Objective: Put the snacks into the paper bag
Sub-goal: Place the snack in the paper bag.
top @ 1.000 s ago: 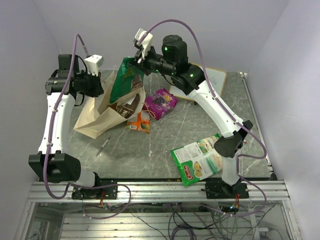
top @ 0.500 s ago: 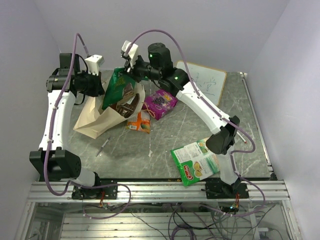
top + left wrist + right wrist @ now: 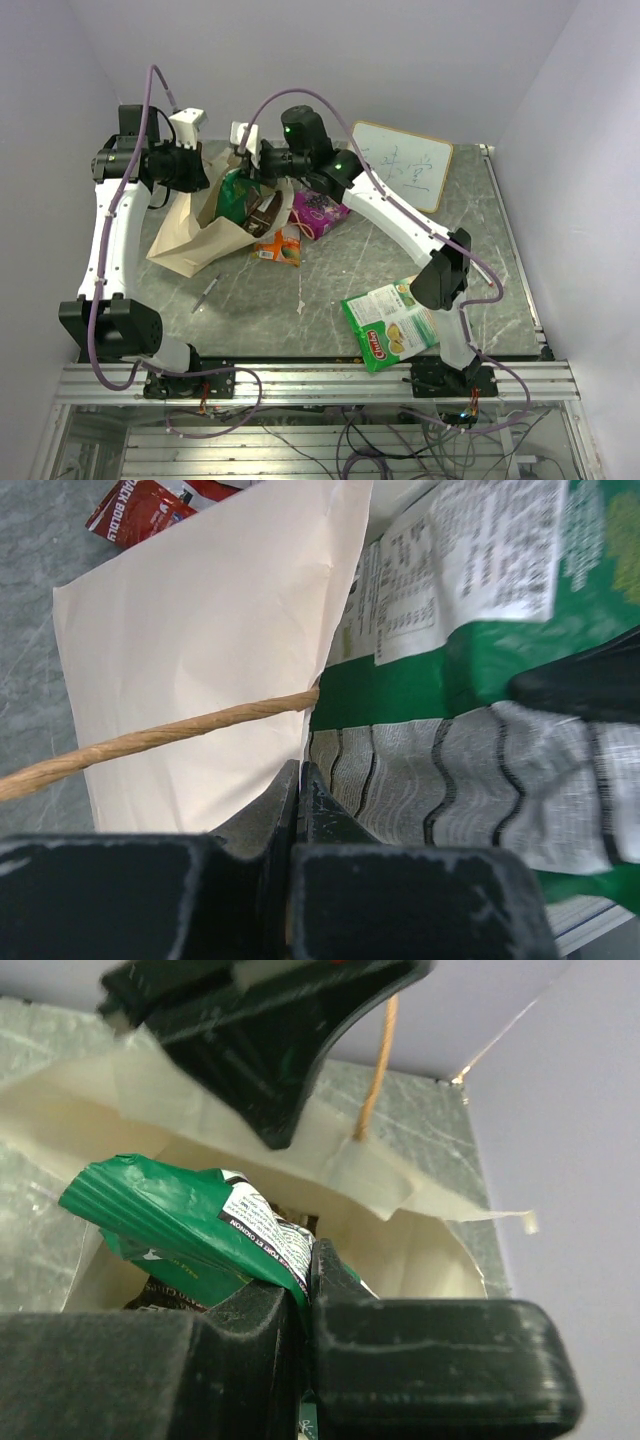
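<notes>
Grey marbled tabletop (image 3: 330, 285), lilac walls on 3 sides. Far left: paper bag (image 3: 185, 245) leaning over, base toward the near left, mouth open and facing the right arm.

Left gripper (image 3: 204, 178) at the bag's far rim. In the left wrist view, fingers pressed together on the cream paper edge (image 3: 300, 780), no gap visible, cord handle (image 3: 150, 742) trailing off beside them. Clamped on the bag and holding its mouth open.

Right gripper (image 3: 250, 165) over the bag mouth, closed on 1 end of the green packet (image 3: 233, 195). In the right wrist view, the crimped end caught between both fingers (image 3: 305, 1275), the rest of the packet angled down inside the bag walls (image 3: 400, 1250). Left gripper's dark body (image 3: 260, 1030) above, on the opposite rim. Packet partly inside the bag, not released.

Brown packet (image 3: 263, 212) already in the bag, showing at the mouth beside the green one.

Outside the bag, on the table:
- purple packet (image 3: 318, 212), just right of the mouth, partly under the right arm
- orange-red packet (image 3: 278, 246), touching or nearly touching the bag's near edge, cannot tell which
- green-and-white packet (image 3: 393, 322), large, flat, near right, well apart from the bag

Also a whiteboard (image 3: 398, 163) at the far right and a pen (image 3: 207, 292) near the bag's base.
</notes>
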`<state>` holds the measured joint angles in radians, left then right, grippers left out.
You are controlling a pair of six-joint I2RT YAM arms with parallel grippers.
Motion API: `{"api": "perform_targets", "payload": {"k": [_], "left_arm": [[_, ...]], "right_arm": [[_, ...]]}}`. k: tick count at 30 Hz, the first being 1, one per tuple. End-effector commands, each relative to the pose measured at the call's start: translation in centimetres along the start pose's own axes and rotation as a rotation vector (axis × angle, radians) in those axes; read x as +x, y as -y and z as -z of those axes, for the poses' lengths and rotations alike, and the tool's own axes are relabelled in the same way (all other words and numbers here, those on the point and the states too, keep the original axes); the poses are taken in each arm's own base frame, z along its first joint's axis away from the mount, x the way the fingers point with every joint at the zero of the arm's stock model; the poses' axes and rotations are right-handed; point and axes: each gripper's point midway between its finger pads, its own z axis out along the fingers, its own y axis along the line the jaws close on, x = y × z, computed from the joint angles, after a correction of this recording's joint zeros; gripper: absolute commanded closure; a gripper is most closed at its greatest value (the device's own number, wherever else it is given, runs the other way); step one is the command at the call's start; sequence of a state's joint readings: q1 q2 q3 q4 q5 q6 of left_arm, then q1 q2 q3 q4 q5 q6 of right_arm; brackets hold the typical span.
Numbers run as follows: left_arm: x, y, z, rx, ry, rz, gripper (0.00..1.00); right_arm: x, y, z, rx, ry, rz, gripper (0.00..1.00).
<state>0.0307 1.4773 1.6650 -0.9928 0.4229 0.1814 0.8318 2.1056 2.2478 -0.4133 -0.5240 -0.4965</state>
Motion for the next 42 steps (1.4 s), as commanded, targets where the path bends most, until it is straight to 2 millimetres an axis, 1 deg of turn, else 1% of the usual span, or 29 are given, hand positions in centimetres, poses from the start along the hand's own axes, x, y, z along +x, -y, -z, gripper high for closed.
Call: {"api": "perform_targets", "payload": {"k": [1, 6, 8, 9, 13, 22, 29, 31, 36, 42], "left_arm": [[-1.1, 0.2, 0.5, -0.002, 0.023, -0.001, 0.93], [-1.0, -0.2, 0.4, -0.014, 0.016, 0.004, 0.93], [-1.0, -0.4, 0.4, -0.025, 0.015, 0.009, 0.93], [-1.0, -0.6, 0.4, -0.032, 0.014, 0.01, 0.93], [-0.8, -1.1, 0.3, -0.058, 0.006, 0.015, 0.93], [-1.0, -1.6, 0.7, -0.089, 0.01, 0.01, 0.93], [-1.0, -2.0, 0.6, -0.105, 0.006, 0.007, 0.93], [-1.1, -2.1, 0.6, -0.108, 0.006, 0.006, 0.93], [-1.0, -2.3, 0.6, -0.112, 0.0, 0.004, 0.93], [-0.9, -2.3, 0.5, -0.109, -0.003, 0.001, 0.93]], "right_arm": [[-0.8, -1.9, 0.7, -0.09, 0.034, 0.079, 1.0], [0.7, -3.5, 1.4, -0.149, -0.007, 0.11, 1.0], [2.0, -4.0, 1.3, -0.167, -0.033, 0.112, 1.0], [1.4, -4.0, 2.0, -0.16, -0.031, 0.124, 1.0], [1.9, -4.6, 2.4, -0.177, -0.052, 0.143, 0.99], [4.3, -5.7, 2.5, -0.205, -0.107, 0.131, 0.84], [5.8, -6.1, 2.5, -0.215, -0.146, 0.11, 0.76], [6.0, -6.1, 2.6, -0.213, -0.158, 0.11, 0.74], [6.7, -5.9, 2.8, -0.202, -0.188, 0.116, 0.63], [7.0, -5.8, 3.3, -0.186, -0.221, 0.114, 0.6]]}}
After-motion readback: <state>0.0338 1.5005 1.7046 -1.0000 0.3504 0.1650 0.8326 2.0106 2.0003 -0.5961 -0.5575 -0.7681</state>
